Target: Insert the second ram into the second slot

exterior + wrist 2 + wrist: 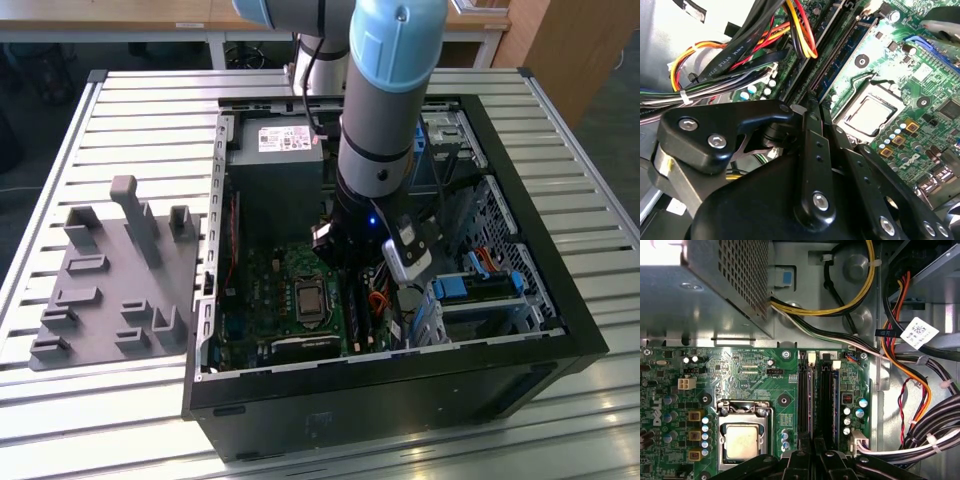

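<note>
grey fixture tray [110, 290] | power supply [275, 170] | processor socket [742, 440] | cable bundle [740, 50]

Green motherboard [740, 375] with silver CPU [742, 441], black RAM slots [826, 400]. Cables [790, 30] yellow, red, orange, black; gripper [812, 115] black. Arm [395, 45] light blue over grey, fixture [110, 290] grey, case [400, 400] black.

- The power supply [275, 165] carries a white label [283, 138] with rows of dark print, too fine to read in the exterior view.
- In the first wrist view, a white tag [919, 333] hangs on the cables [900, 347], bearing a square code and small lines.
- The motherboard [752, 372] bears white lettering at its edge [658, 412] and fine white print beside the memory slots [826, 390].
- In the second wrist view, a flat black cable [742, 45] carries a line of white print.
</note>
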Robot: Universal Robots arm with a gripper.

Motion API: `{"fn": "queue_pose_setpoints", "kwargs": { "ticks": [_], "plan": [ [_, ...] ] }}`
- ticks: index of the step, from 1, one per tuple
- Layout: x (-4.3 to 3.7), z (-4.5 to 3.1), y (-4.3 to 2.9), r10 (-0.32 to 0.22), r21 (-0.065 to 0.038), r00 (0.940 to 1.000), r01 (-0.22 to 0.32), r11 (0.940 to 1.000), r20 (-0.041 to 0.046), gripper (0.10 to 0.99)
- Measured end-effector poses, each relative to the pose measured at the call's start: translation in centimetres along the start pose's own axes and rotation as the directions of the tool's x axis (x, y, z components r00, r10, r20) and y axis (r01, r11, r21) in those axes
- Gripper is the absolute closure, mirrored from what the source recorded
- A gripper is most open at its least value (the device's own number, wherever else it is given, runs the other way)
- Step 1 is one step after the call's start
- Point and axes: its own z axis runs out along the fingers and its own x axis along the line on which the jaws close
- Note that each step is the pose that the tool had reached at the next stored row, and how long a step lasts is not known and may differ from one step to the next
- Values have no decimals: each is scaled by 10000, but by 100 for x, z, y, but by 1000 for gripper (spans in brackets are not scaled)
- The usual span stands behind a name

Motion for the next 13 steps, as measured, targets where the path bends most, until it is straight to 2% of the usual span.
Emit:
{"fn": "queue_pose_setpoints", "kwargs": {
  "ticks": [13],
  "plan": [
    [-7, 35, -7, 125, 2, 9999, -125, 9999, 1, 949]
  ]
}}
